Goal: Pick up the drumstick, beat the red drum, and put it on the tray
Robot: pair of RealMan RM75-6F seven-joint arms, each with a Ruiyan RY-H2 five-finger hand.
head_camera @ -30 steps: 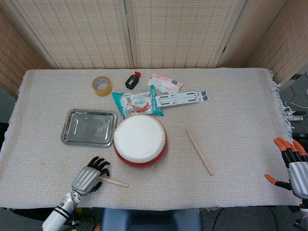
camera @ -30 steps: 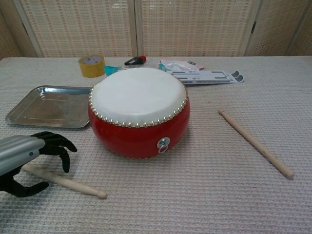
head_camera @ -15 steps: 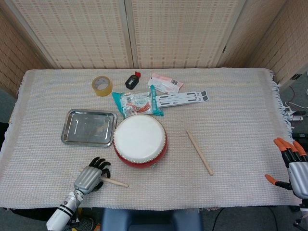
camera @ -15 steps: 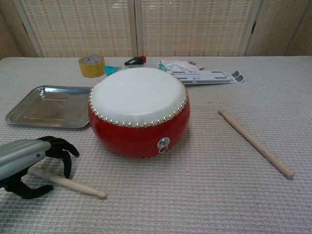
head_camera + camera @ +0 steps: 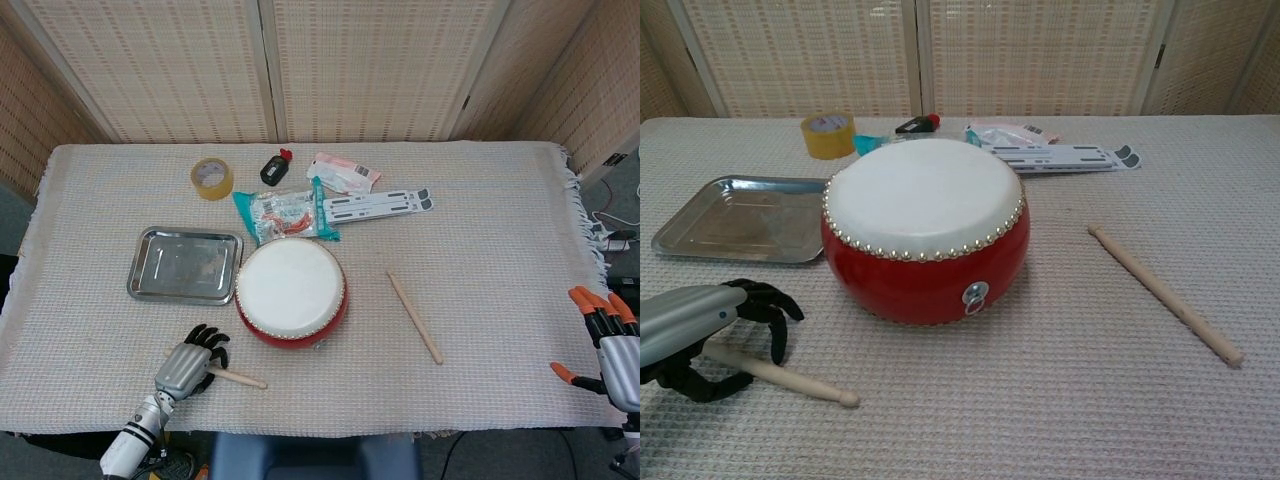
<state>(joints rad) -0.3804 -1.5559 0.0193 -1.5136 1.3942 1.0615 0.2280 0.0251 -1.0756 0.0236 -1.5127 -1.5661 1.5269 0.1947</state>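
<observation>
The red drum (image 5: 291, 291) with its white skin stands in the middle of the table, large in the chest view (image 5: 925, 225). A wooden drumstick (image 5: 240, 378) lies in front of it to the left. My left hand (image 5: 187, 364) arches over that stick's handle end, with black fingers on the far side and the thumb on the near side (image 5: 710, 330). The stick (image 5: 790, 378) still lies flat on the cloth. A second drumstick (image 5: 415, 317) lies to the right of the drum. The steel tray (image 5: 150, 240) is left of the drum. My right hand (image 5: 605, 345) hangs off the table's right edge, fingers spread.
Behind the drum lie a teal snack packet (image 5: 285, 213), a white folded stand (image 5: 378, 204), a pink packet (image 5: 343, 172), a small black bottle (image 5: 274, 167) and a yellow tape roll (image 5: 212, 178). A woven cloth covers the table, with screens behind it.
My left hand has sunk a little lower over the near drumstick, and its fingers have curled closer around the handle. The stick, the drum and my right hand have not moved.
</observation>
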